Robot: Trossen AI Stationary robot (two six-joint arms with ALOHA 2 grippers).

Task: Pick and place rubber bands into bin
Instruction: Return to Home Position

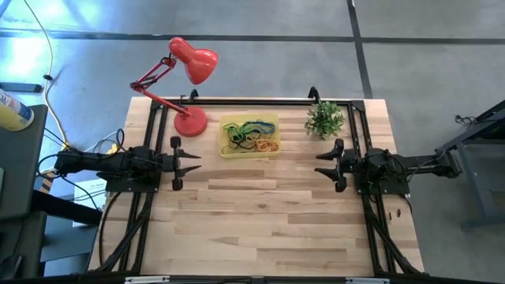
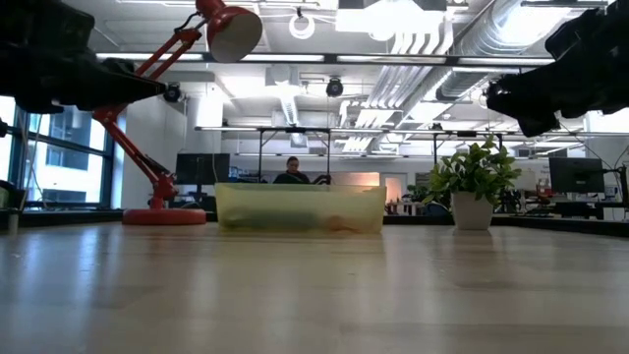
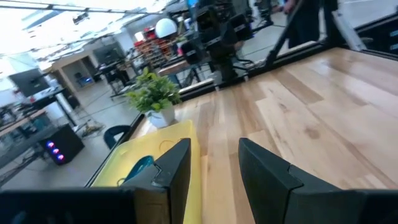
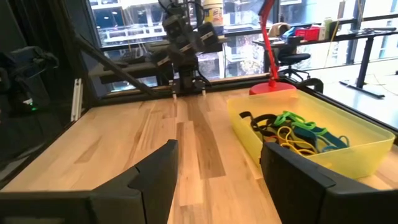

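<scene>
The bin [image 1: 249, 136] is a shallow translucent yellow tray at the table's far middle, also in the low view [image 2: 300, 208] and the right wrist view [image 4: 329, 146]. Rubber bands [image 4: 292, 134] lie inside it in a tangle of black, green, yellow, orange and blue loops [image 1: 251, 136]. My left gripper [image 1: 189, 160] hovers open at the table's left side, level, pointing right; its fingers frame bare wood [image 3: 214, 177]. My right gripper [image 1: 325, 163] hovers open at the right side, pointing left, with nothing between its fingers [image 4: 217, 177].
A red desk lamp [image 1: 185, 87] stands on its base left of the bin, its head out past the far edge. A small potted plant [image 1: 324, 119] sits right of the bin. A black frame runs along the far and side edges. Bare wood [image 1: 268, 221] fills the near half.
</scene>
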